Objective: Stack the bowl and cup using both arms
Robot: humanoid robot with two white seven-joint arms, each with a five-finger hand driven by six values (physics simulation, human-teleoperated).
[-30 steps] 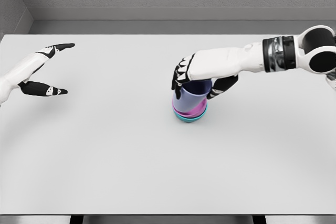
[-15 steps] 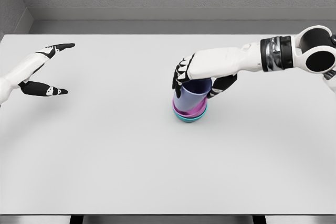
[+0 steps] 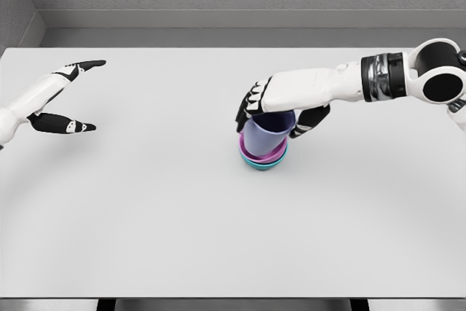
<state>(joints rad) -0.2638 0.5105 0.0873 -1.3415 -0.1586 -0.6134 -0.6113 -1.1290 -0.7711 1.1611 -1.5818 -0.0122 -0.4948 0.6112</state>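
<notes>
Three vessels sit nested near the middle of the pale grey surface (image 3: 218, 238): a lavender plastic cup (image 3: 263, 135) stands inside a magenta bowl (image 3: 263, 156), which rests in a teal bowl (image 3: 263, 165) at the bottom. The cup leans a little, its open mouth tipped toward the right. The right robot hand (image 3: 280, 114) comes in from the right edge and is closed around the upper part of the cup, with its black fingers (image 3: 247, 107) curled over the left rim and its thumb (image 3: 309, 120) pressing the right side. The left robot hand (image 3: 58, 100) hovers well apart at the far left of the surface, its fingers spread wide and holding nothing, the thumb pointing right below the extended fingers.
</notes>
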